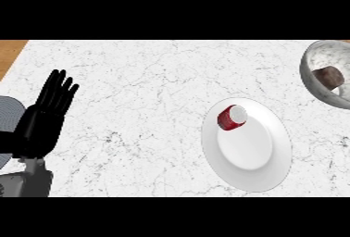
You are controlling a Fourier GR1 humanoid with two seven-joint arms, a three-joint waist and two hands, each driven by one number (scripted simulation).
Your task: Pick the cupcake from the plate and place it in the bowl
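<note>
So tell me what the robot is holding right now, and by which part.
Nothing. The left hand is open, fingers up, resting at the view's left edge; the right hand is out of view.

Just the left hand (pixel 42 118) showing, at the left edge of the head view. Fingers straight and pointing up, palm open, holding nothing, grey forearm coming in from the bottom edge. No sign of the right hand anywhere.

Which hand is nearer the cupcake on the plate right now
Left, as only it shows. The left hand rests open at the view's left edge, fingers up, well apart from the cupcake standing upright at the white plate's upper left. The right hand is out of view.
</note>
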